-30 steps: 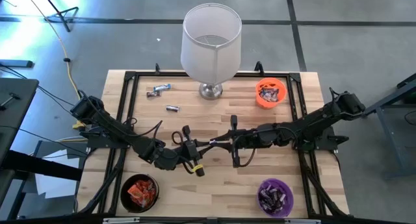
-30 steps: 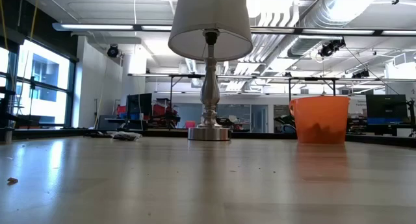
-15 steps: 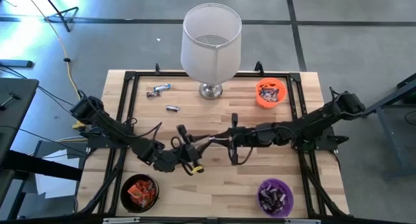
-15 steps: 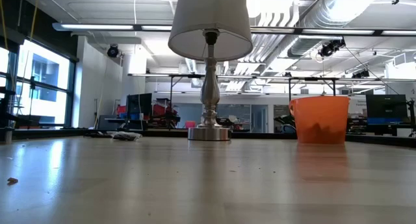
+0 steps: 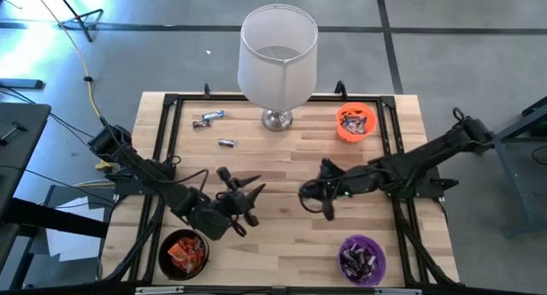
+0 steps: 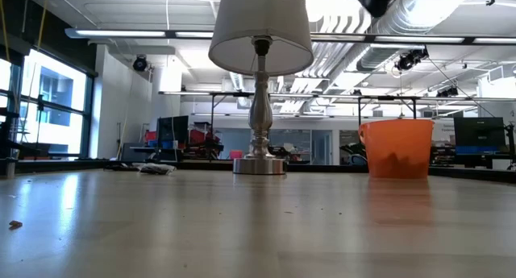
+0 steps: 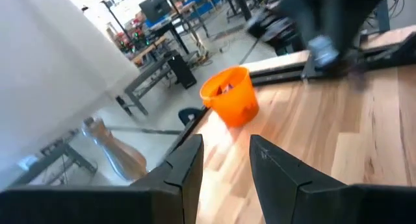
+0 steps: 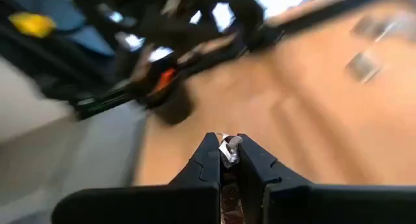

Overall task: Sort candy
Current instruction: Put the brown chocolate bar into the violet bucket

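Note:
My right gripper (image 5: 305, 193) hovers over the table's middle, shut on a small silvery wrapped candy (image 8: 229, 149). My left gripper (image 5: 246, 184) stands open a little to its left, above the wood, with nothing between its fingers (image 7: 188, 169). Three more wrapped candies (image 5: 208, 117) (image 5: 226, 143) lie flat on the table at the far left. The black bowl (image 5: 183, 252) holds orange-red candies, the purple bowl (image 5: 361, 257) dark ones, and the orange bowl (image 5: 355, 122) mixed ones. My right gripper pinches the silvery candy between its two fingers, with a crumpled wrapper end (image 8: 230, 143) showing at the fingertips. The fingers reach in from the table's right, slanting slightly down. The candy is lifted clear of the table.
A lamp with a white shade (image 5: 278, 60) stands at the far middle, its metal foot (image 5: 275, 119) on the wood. A black frame (image 5: 171, 103) runs round the table's edges. Bare wood lies between the bowls along the near side.
The two grippers met at the table's middle a second ago. My left gripper has opened, let go, and drawn back toward the near left. My right gripper has rolled and pulled away toward the right edge, staying shut on the candy.

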